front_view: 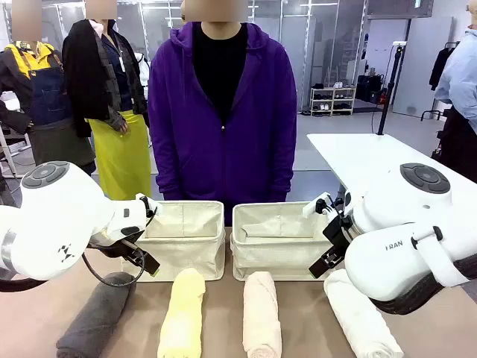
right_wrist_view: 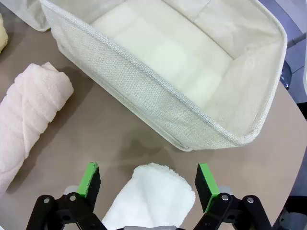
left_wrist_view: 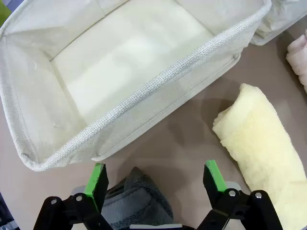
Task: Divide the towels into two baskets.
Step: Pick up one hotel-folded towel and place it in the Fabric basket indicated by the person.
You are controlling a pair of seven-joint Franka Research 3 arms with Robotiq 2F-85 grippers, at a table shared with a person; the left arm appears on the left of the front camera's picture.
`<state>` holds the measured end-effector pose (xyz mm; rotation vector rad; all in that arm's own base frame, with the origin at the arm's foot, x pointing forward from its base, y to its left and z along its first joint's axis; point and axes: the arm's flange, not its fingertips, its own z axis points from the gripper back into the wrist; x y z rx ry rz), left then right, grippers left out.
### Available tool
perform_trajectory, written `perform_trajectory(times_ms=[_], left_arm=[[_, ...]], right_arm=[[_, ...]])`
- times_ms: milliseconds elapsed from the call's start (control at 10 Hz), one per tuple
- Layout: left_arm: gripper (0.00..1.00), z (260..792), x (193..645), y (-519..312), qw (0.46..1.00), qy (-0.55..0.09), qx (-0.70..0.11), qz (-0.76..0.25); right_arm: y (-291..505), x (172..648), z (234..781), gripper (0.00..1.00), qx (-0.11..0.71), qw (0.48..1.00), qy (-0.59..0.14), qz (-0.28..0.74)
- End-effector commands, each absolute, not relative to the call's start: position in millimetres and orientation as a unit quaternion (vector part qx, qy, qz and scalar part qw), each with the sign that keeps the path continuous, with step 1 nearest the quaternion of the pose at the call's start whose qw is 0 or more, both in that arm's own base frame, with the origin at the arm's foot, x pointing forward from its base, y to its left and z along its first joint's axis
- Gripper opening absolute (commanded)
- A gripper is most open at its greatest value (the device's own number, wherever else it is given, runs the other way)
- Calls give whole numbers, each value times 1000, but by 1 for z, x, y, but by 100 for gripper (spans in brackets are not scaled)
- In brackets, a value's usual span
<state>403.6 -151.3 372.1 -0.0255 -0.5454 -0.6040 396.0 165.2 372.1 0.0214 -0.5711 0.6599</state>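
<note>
On the smooth brown worktop (front_view: 305,321) we see boxy coarse-woven canvas bins at 12 o'clock: left basket (front_view: 182,242), right basket (front_view: 276,250). Plush rolls lie at 6 o'clock: grey towel (front_view: 95,321), yellow towel (front_view: 182,317), peach towel (front_view: 262,321), white towel (front_view: 365,324). Left pincer (left_wrist_view: 156,175) hangs released over grey terry, right pincer (right_wrist_view: 148,175) released over white.

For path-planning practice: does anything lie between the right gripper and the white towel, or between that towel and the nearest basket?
Nothing visible does. The right gripper hangs open over the white towel; bare table lies between towel and basket, whose near wall needs clearing.
</note>
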Motion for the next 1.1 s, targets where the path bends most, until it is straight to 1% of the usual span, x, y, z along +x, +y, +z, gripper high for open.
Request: perform_trajectory(times_ms=[0,900,1000], left_arm=[[100,372,403,-152,918,-265,-12,-294],[100,372,403,-152,918,-265,-12,-294],[100,390,407,-155,911,-277,19,-306]], right_arm=[[165,396,372,100,10,906,-277,320],[165,396,372,100,10,906,-277,320],[165,396,372,100,10,906,-277,319]])
